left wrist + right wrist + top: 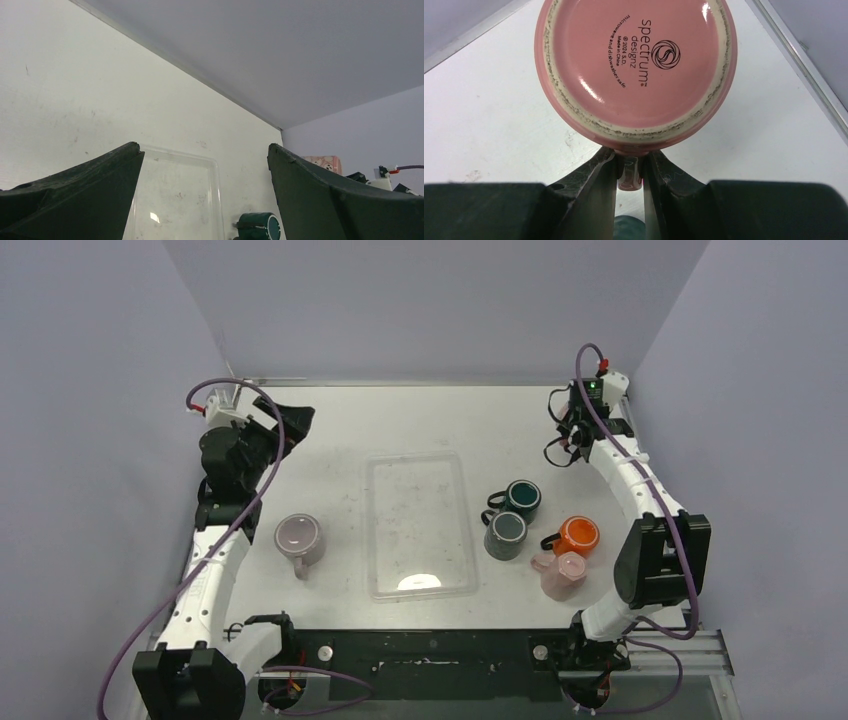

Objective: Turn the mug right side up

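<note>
- Because the right gripper (629, 161) pinches only the thin handle (629, 181) of the pink mug (636, 65), with its fingers drawn narrow around it, the mug may swing or slip when the wrist rolls. The body looks heavy for so small a hold.
- In the right wrist view the base of the mug faces the camera and its mouth points away, toward the table (489, 125). I judge that it is not yet turned up. It seems to be lifted off the table, near the upper right of the top view, where the arm hides it.
- If the wrist rolls too low, the rim could strike the table. If the fingers let go before the base sits flat, the mug could tip over.
- The right edge of the table and the wall (819, 30) run close by at the upper right of the wrist view, so there is little room on that side.
- Open room lies toward the upper middle of the top view, above the clear tray (367, 530). The teal mug (522, 497) and three others beside it stand close together below, and the arm should avoid them.
- The left gripper (204, 146) stands wide and holds nothing, at the upper left of the top view, well apart from the mug.
</note>
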`<state>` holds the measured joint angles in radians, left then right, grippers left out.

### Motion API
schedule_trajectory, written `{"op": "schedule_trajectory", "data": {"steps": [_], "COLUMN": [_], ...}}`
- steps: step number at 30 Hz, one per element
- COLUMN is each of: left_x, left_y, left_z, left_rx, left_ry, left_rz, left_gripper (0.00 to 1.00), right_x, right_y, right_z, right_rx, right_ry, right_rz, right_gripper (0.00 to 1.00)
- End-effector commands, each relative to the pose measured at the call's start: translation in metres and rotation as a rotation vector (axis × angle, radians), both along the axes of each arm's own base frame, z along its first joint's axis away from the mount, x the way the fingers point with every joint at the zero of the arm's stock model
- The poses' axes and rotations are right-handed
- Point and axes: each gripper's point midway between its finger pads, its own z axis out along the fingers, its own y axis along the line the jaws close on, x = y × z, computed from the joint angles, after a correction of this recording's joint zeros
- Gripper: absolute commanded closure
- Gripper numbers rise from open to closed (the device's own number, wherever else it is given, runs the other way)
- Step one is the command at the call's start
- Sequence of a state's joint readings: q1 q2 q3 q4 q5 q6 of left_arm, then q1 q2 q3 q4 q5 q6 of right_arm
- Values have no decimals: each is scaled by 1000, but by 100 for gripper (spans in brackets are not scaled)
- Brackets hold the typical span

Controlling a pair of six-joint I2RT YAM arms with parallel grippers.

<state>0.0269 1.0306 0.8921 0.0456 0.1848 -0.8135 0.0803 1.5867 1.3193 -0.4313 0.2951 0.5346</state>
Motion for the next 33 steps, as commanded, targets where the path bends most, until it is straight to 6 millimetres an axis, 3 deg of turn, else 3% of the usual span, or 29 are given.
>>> {"op": "schedule_trajectory", "data": {"steps": [1, 7, 8, 16, 23, 29, 33], "left_x": [-5, 0, -1, 7, 9, 9, 13], "left_y": [-6, -13, -24, -62, -126, -197, -231], "left_z": [9, 15, 16, 6, 3, 3, 9], "left_rx": [-52, 21, 31, -1, -75, -169, -309], "left_ry": [-20, -22, -24, -8, -5, 12, 34], "left_rz": [-15, -58, -91, -196, -352, -525, -604], "left_gripper": [4, 4, 4, 4, 4, 4, 4], "right_x": [19, 27, 27, 33, 40, 49, 50], "right_y": [11, 47, 54, 91, 107, 126, 140], "right_z": [87, 99, 102, 109, 90, 99, 111], "right_rx": [6, 31, 41, 152, 212, 335, 455], "right_ry": [-262, -309, -319, -370, -362, -425, -481], "right_rz": [11, 101, 116, 193, 215, 242, 259], "right_gripper": [95, 95, 95, 95, 95, 95, 95]}}
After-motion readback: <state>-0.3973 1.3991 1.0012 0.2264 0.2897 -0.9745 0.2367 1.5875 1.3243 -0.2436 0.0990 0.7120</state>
